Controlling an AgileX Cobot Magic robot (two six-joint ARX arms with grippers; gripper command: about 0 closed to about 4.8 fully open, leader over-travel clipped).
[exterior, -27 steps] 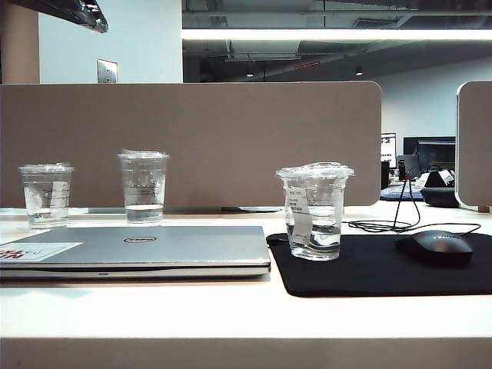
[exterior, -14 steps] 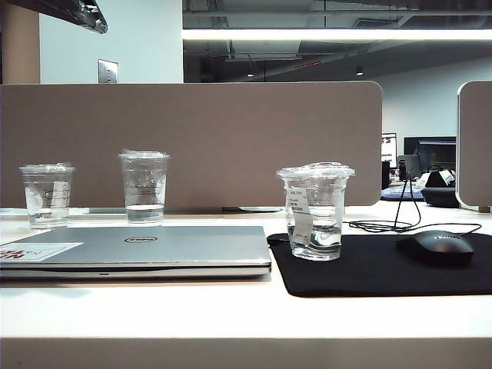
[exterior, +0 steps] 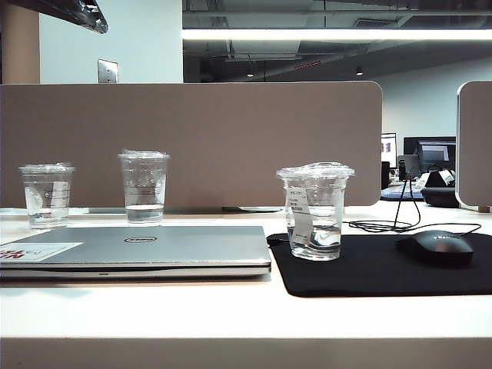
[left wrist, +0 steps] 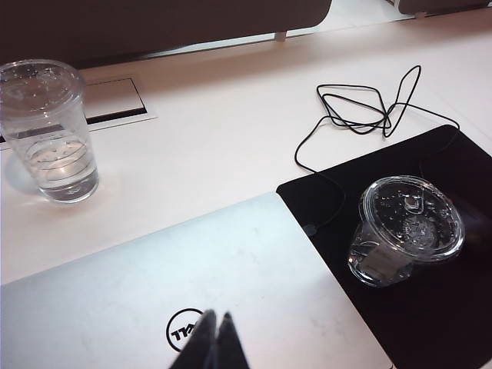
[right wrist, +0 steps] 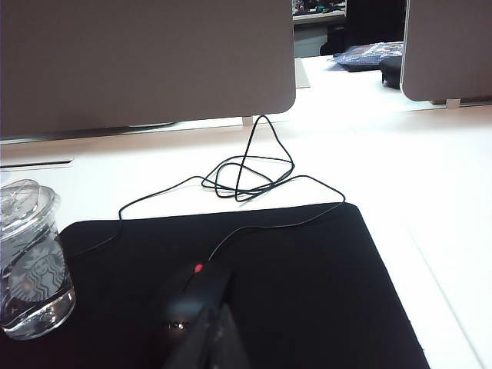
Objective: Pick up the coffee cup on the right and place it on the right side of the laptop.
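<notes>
Item one, coffee cup: upright on the black mouse pad, just beside the laptop, lid on, a little clear liquid inside.

Item two, my left gripper: fingers pressed together, grasping nothing, poised above the laptop lid by the Dell logo; the cup sits off to one side of its tips, well apart.

Item three, my right gripper: fingers clenched, empty, over the mouse; cup apart from them at the pad's edge.
</notes>
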